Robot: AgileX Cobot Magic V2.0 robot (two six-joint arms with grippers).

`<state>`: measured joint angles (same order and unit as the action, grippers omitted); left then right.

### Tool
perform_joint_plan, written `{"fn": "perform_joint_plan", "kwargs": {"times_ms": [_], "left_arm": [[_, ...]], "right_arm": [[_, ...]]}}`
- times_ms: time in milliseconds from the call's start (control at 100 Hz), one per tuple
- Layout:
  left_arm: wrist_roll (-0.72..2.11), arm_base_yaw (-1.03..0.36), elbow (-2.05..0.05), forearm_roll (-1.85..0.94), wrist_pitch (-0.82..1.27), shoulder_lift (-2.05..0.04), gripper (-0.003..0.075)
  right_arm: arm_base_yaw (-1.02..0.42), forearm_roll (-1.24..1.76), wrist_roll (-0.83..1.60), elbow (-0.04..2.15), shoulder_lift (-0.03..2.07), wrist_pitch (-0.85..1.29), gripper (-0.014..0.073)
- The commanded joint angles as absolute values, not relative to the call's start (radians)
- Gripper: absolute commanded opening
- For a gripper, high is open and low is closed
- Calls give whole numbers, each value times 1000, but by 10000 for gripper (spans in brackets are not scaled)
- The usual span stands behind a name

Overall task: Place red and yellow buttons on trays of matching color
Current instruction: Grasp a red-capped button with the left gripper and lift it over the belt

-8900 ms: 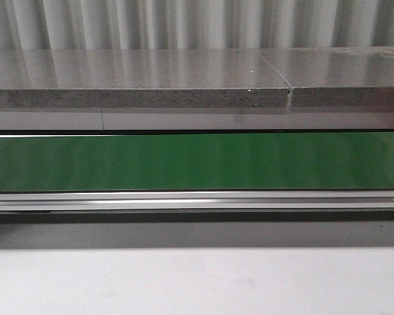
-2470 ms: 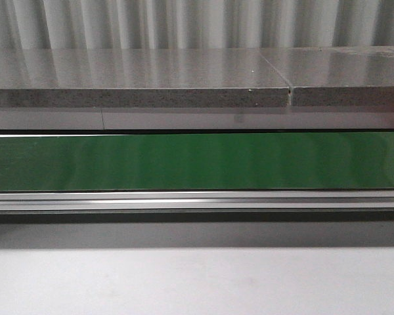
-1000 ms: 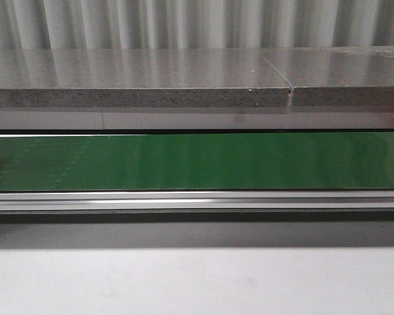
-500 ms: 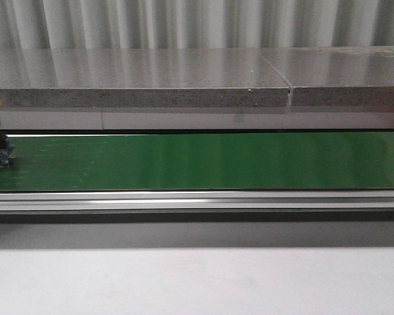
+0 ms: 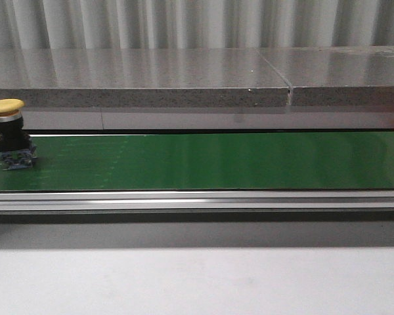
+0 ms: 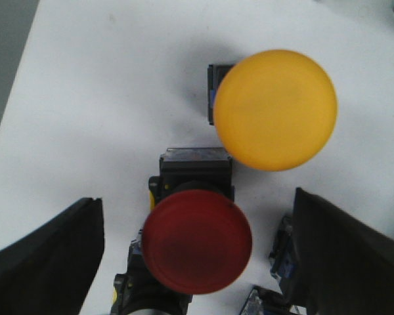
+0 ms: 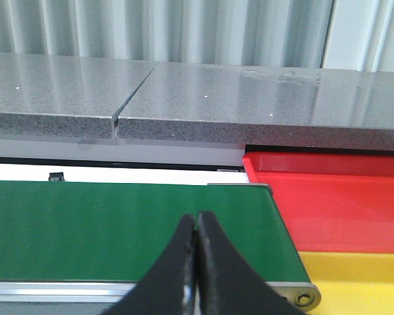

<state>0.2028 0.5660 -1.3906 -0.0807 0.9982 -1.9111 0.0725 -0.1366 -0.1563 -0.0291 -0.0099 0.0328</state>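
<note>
Yellow mushroom-cap push-button (image 5: 10, 133) with black body stands upright at far left of green conveyor belt (image 5: 217, 161). Left gripper (image 6: 197, 256) wide open, holding nothing, above red-capped button (image 6: 197, 241) and another yellow-capped button (image 6: 274, 109) on white surface (image 6: 105, 98). Right gripper (image 7: 197, 262) closed, empty, over belt near red tray (image 7: 341, 203) and yellow tray (image 7: 361, 279).

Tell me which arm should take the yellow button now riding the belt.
Right, probably. The yellow button sits at the belt's left end, and the right gripper, shut, hangs over the belt's other end beside the red tray and yellow tray. The left gripper is open over other buttons.
</note>
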Motion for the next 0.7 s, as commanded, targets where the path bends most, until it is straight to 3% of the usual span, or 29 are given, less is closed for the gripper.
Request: {"fn": "perform_joint_plan", "kwargs": {"times_ms": [0,220,290,690], "left_arm": [[206,566,-1420,-87,976,-1871,536],[206,566,-1420,-87,964,-1871,302],[206,566,-1420,-87,957,-1871,262],[206,566,-1426,-89,962,-1785,239]], "right_arm": [[74,-148,-155,-22,-26,-37,-67],[74,-148,-155,-22,-26,-37,-67],[74,-148,-155,-22,-26,-37,-67],[74,-148,-155,-22,-26,-37,-67]]}}
